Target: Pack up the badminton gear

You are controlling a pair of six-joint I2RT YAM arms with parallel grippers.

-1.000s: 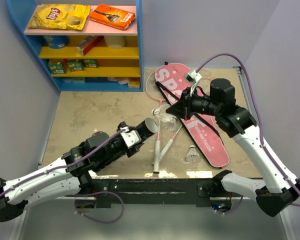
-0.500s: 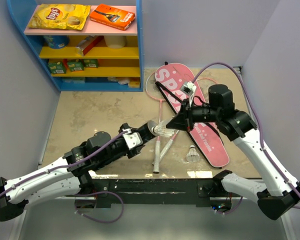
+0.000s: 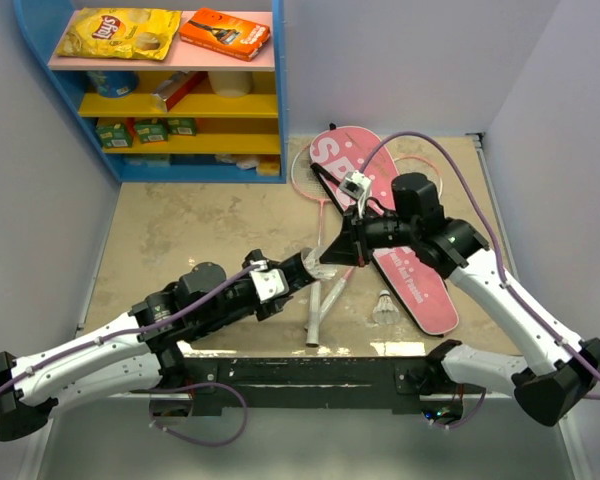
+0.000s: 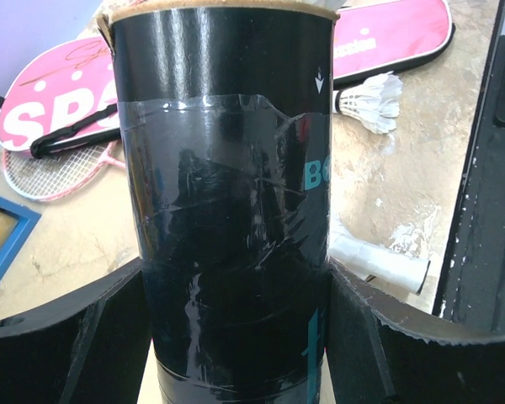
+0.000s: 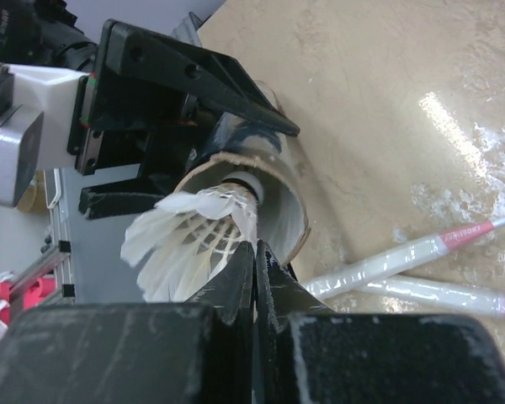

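Observation:
My left gripper [image 3: 278, 283] is shut on the long black tube [image 3: 300, 268], held off the table with its open mouth toward the right; in the left wrist view the tube [image 4: 227, 202] fills the gap between the fingers [image 4: 93, 337]. My right gripper [image 5: 254, 252] is shut on the feathers of a white shuttlecock [image 5: 189, 240], whose cork sits at the tube's mouth [image 5: 293, 220]. A second shuttlecock [image 3: 384, 306] lies beside the pink "SPORT" bag [image 3: 420, 290]. Two pink-and-white rackets [image 3: 313, 312] lie crossed under the grippers. No third shuttlecock shows.
A blue shelf unit [image 3: 40, 90] at the back left holds a yellow chip packet [image 3: 115, 32], an orange box [image 3: 225, 32] and other snacks. A black rail [image 3: 310, 370] runs along the near table edge. Grey walls close in both sides.
My right gripper has carried the shuttlecock left and down to the tube's mouth. My left gripper has brought the tube a little to the right to meet it.

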